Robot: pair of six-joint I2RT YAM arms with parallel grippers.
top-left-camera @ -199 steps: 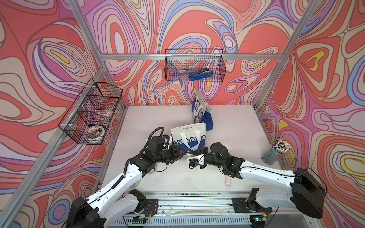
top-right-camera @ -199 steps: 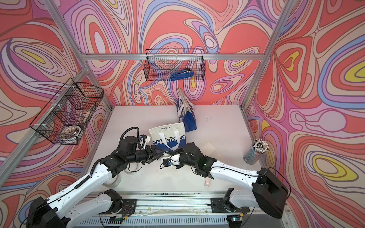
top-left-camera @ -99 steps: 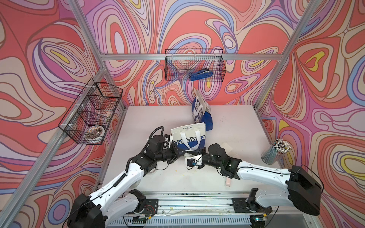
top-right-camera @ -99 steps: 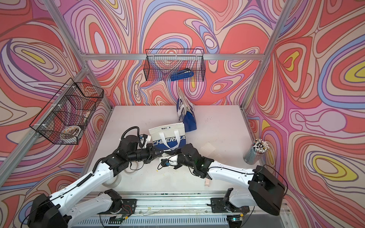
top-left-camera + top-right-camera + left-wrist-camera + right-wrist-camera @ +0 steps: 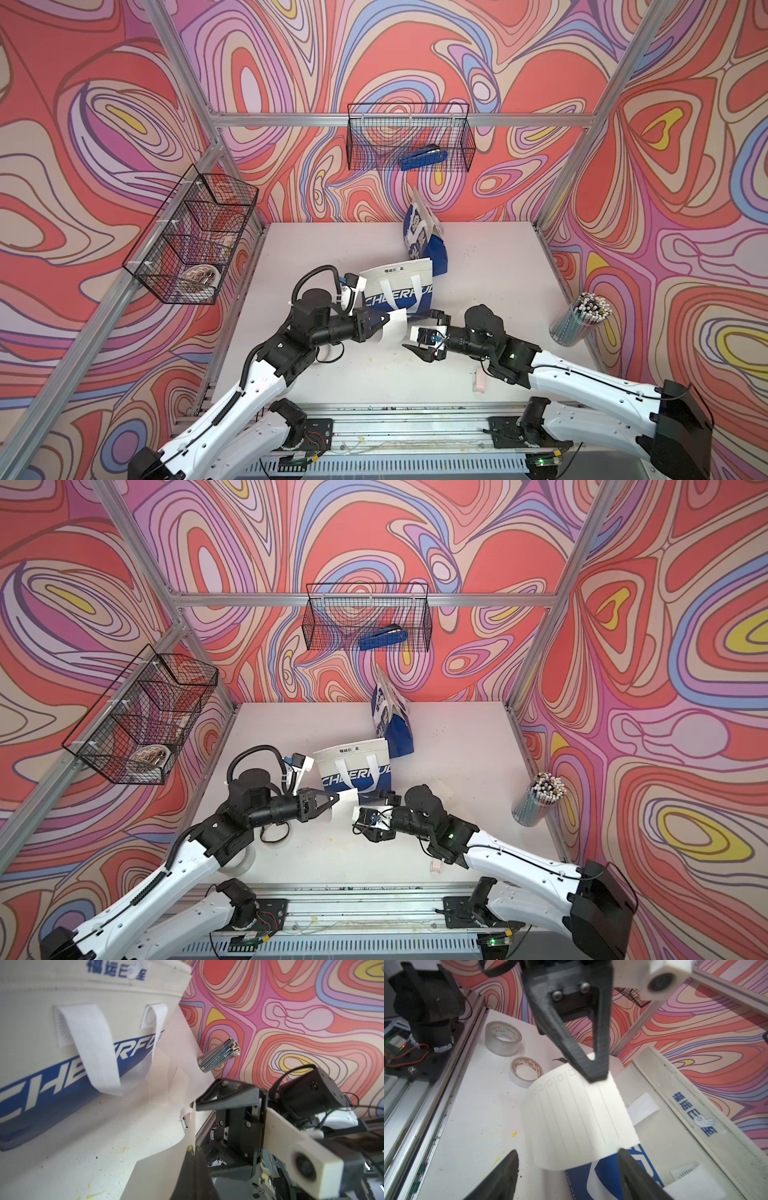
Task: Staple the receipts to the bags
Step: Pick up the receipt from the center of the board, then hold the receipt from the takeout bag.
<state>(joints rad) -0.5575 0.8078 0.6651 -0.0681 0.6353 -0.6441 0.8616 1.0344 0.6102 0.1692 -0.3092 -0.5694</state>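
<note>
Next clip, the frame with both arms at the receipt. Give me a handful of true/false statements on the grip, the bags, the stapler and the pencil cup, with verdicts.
1. The left gripper has its fingers shut on a receipt. True.
2. The right gripper clamps the same receipt. False: its fingers stand open.
3. The CHEERFUL bag stands upright on the table. True.
4. The stapler lies on the table. False: it is in the wire basket on the back wall.
5. The pencil cup stands on the robot's left side. False: it stands at the table's right edge.
</note>
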